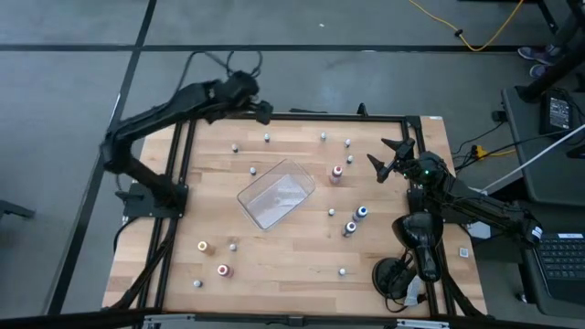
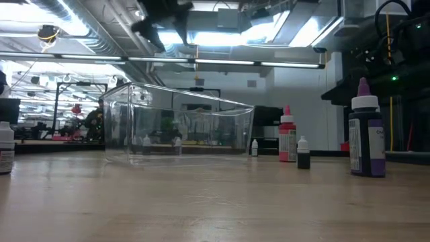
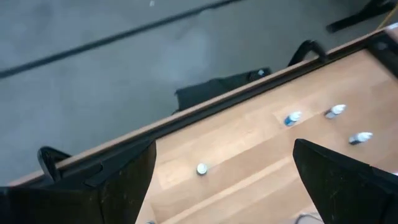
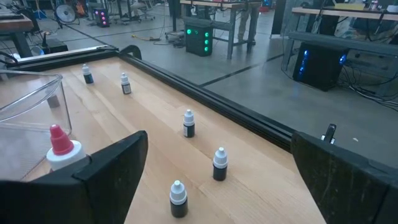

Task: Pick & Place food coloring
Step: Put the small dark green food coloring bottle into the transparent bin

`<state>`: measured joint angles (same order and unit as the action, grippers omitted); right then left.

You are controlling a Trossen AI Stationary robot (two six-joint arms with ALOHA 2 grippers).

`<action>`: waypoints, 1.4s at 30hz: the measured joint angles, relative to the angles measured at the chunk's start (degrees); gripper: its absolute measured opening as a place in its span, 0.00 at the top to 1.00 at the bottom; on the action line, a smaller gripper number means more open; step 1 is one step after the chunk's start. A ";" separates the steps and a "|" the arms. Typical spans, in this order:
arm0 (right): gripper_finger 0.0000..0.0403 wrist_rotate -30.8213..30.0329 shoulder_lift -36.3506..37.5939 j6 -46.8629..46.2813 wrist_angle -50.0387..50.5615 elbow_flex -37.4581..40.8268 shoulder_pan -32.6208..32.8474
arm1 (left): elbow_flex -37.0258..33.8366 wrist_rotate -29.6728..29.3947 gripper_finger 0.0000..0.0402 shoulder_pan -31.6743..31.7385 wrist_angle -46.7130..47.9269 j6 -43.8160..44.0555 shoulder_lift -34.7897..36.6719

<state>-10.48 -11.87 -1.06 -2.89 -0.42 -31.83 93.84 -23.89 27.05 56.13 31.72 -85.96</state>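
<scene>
Overhead, the tray (image 1: 276,193) lies near the middle of the table (image 1: 292,265), turned at an angle, with nothing visible inside it. Bottles (image 1: 336,172) of food coloring stand scattered all around it, none touching it. Several pale ones line the far edge; a red-capped one stands just beside the tray's right corner, and two blue ones (image 1: 362,213) stand a little nearer on the right. On the near left are an orange one (image 1: 203,246) and a red one (image 1: 222,270), with more pale ones close by.

The left gripper (image 1: 260,111) hangs over the table's far edge, above the pale bottles there, well apart from the tray. Its wrist view shows both fingers (image 3: 124,180) spread wide with nothing between them, and a pale bottle (image 3: 201,168) on the wood below.

The right gripper (image 1: 388,157) is raised at the far right side of the table, near the red-capped bottle. Its fingers (image 4: 112,168) are also spread wide and empty; past them stand five pale dark-bottomed bottles (image 4: 189,123) and the red-capped one (image 4: 60,147) beside the tray's wall (image 4: 31,93).

From table height, the tray (image 2: 178,124) sits upright, with a red bottle (image 2: 287,140) and a big purple-capped one (image 2: 366,134) to its right.
</scene>
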 joint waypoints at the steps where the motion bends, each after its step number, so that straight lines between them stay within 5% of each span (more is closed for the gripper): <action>1: 0.02 0.00 0.00 0.00 0.00 0.02 -0.01 | 1.45 0.14 0.08 0.38 0.72 0.27 -1.80; 15: 0.02 0.00 -0.01 0.00 -0.01 0.00 0.00 | 7.37 10.93 0.09 5.38 3.96 -3.54 -20.93; 42: 0.02 0.00 0.01 0.00 -0.01 0.02 -0.02 | 4.95 16.41 0.12 8.70 4.96 -16.51 -35.49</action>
<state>-10.48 -11.86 -1.06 -2.90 -0.40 -31.85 98.79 -7.48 35.75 61.10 15.21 -121.46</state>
